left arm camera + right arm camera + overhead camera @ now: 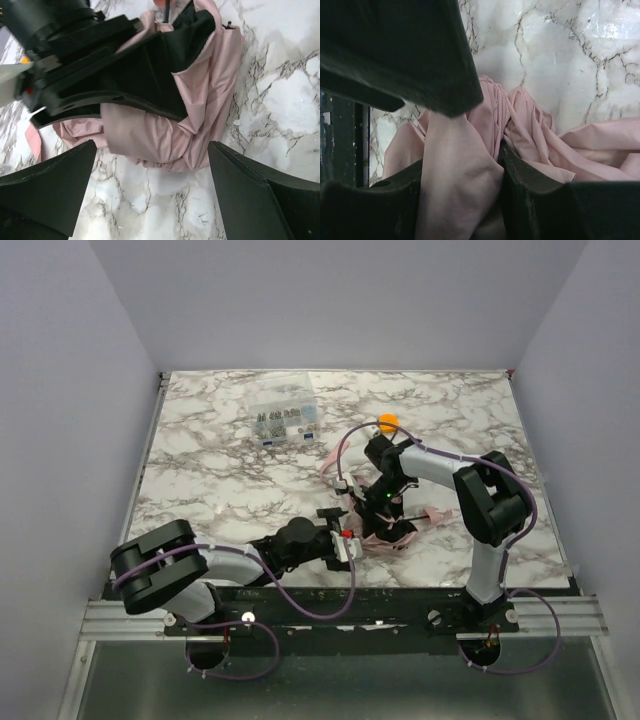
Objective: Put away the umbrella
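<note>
Pale pink fabric compact umbrella point(165, 135): lying crumpled on white marbled surface point(220, 460), near front edge, between both arms. Right jaws pinching canopy fold, probably anchoring bundle for gathering. Left jaws hovering spread wide beside fabric, gripping nothing.

Pale pink umbrella point(165, 135): fabric bunched, creased, loose bundle lying on marble tabletop point(280, 100) near front edge.

From above, the right gripper point(385, 520) hides most of the umbrella point(380, 540); the clear box's point(283, 420) contents are too small to identify.
</note>
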Robot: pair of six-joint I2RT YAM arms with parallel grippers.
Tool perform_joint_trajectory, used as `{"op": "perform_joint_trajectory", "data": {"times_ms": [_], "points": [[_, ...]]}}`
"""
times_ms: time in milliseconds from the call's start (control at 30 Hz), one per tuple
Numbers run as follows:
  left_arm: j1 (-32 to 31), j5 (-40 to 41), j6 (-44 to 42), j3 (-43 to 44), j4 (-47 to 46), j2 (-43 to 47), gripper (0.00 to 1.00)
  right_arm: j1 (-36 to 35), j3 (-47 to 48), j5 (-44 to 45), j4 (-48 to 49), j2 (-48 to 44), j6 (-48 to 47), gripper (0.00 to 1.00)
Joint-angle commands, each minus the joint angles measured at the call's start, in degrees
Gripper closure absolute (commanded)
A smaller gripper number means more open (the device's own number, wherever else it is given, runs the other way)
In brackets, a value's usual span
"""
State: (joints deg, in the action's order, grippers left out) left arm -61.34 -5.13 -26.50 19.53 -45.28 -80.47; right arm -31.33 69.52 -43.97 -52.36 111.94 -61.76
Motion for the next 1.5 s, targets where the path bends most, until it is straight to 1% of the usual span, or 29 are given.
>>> {"op": "perform_joint_trajectory", "data": {"times_ms": [0,100,200,267,333,367,433,533,667,700,867,1000,1100,1167,1300,1367,1400,1467], "points": [[-2.82,3.55,-5.84,2.6,-4.65,-6.02,0.02,-0.79,-7.01,10.88,1.74,7.77,1.46,0.74],[-4.55,4.54,-6.5,5.36,-2.91,-9.95,0.02,-0.53,-7.11,10.32,2.0,7.44,1.32,0.73],[-5.42,9.21,-8.24,8.22,-1.91,-15.58,0.02,-0.48,-7.11,9.33,1.69,6.93,0.91,0.71],[-5.82,12.15,-8.74,10.44,0.59,-18.89,0.05,-0.23,-7.11,8.55,1.19,6.39,0.36,0.69],[-6.04,13.65,-8.05,12.26,4.88,-21.23,0.18,0.46,-6.82,6.96,0.3,5.6,-0.56,0.66],[-6.01,14.14,-7.14,13.03,6.94,-22.1,0.29,0.84,-6.53,5.86,-0.32,5.25,-1.19,0.65],[-6.04,13.61,-4.15,13.27,9.64,-23.55,0.39,1.98,-6.07,3.73,-1.68,4.26,-2.73,0.61],[-6.02,11.21,-1.04,13.05,12.49,-25.09,0.61,3.06,-6.14,1.22,-2.43,1.85,-5.0,0.48],[-5.45,7.87,1.47,13.25,15.86,-27.06,0.74,5.01,-5.41,-2.43,-3.63,-2.67,-6.96,0.32],[-5.06,6.54,1.94,13.27,16.38,-27.4,0.75,5.86,-5.14,-2.72,-3.53,-3.88,-6.97,0.28],[-2.4,-1.1,4.83,15.29,20.4,-28.74,0.78,11.02,-2.5,-4.58,-4.86,-7.75,-9.08,0.18],[0.69,-6.08,7.08,16.21,21.94,-29.46,0.79,14.78,-0.41,-5.01,-8.75,-9.19,-13.65,0.17],[3.21,-10.49,9.16,17.43,23.65,-30.12,0.8,16.2,0.69,-5.32,-12.47,-10.33,-17.32,0.16],[4.5,-12.43,10.32,18.64,25.51,-30.81,0.81,16.71,0.46,-4.58,-12.76,-11.52,-18.32,0.16],[6.41,-16.55,12.99,21.47,29.81,-32.56,0.83,18.83,-1.69,-4.69,-10.03,-16.02,-19.37,0.13],[7.6,-18.74,14.79,23.43,32.34,-33.94,0.85,20.23,-3.42,-6.31,-7.75,-19.49,-21.3,0.06],[8.1,-19.81,15.79,24.68,33.92,-34.79,0.86,20.56,-4.65,-6.94,-6.35,-21.52,-22.48,0.01],[9.2,-21.53,17.76,26.69,36.55,-36.16,0.87,20.61,-7.71,-6.84,-2.45,-24.5,-24.27,0.0]]}}
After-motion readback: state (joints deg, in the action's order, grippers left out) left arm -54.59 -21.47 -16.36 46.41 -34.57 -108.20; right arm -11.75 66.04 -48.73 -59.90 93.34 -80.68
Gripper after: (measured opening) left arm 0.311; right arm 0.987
